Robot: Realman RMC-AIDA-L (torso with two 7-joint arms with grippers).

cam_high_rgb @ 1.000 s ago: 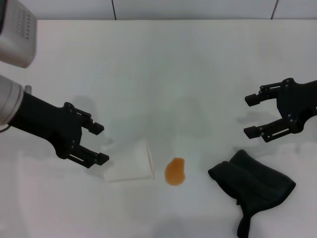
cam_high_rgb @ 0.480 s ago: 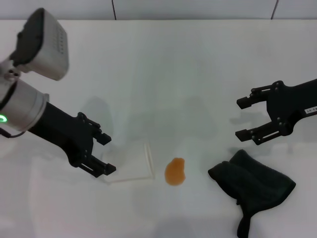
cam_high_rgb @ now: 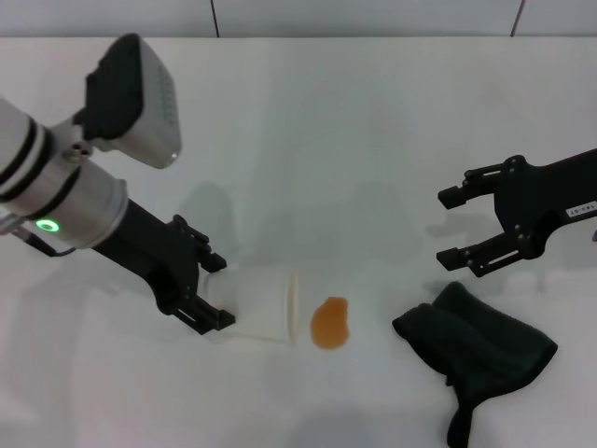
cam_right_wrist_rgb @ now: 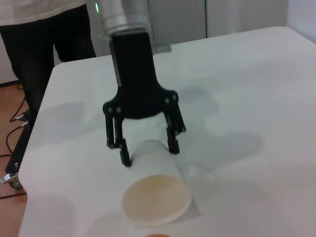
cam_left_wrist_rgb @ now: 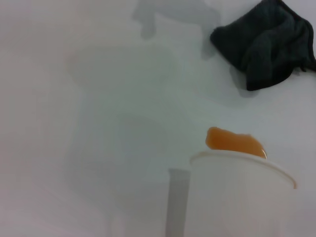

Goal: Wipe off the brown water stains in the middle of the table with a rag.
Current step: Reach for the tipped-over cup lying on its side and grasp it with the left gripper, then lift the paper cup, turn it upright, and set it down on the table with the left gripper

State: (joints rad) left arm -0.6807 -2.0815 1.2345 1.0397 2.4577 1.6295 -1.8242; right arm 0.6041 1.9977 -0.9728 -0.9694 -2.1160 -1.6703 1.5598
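The left gripper (cam_high_rgb: 213, 291), jaws spread, is closing in around the base of the tipped paper cup (cam_high_rgb: 266, 304), having advanced from farther left. The right gripper (cam_high_rgb: 454, 227), also spread, is hovering above the rag (cam_high_rgb: 476, 347); the brown water stain (cam_high_rgb: 329, 322) is lying unwiped mid-table (cam_high_rgb: 308, 121).

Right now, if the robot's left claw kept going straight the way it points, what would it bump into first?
Most likely the tipped-over paper cup: the left gripper is open, its fingers already straddling the cup's closed end.
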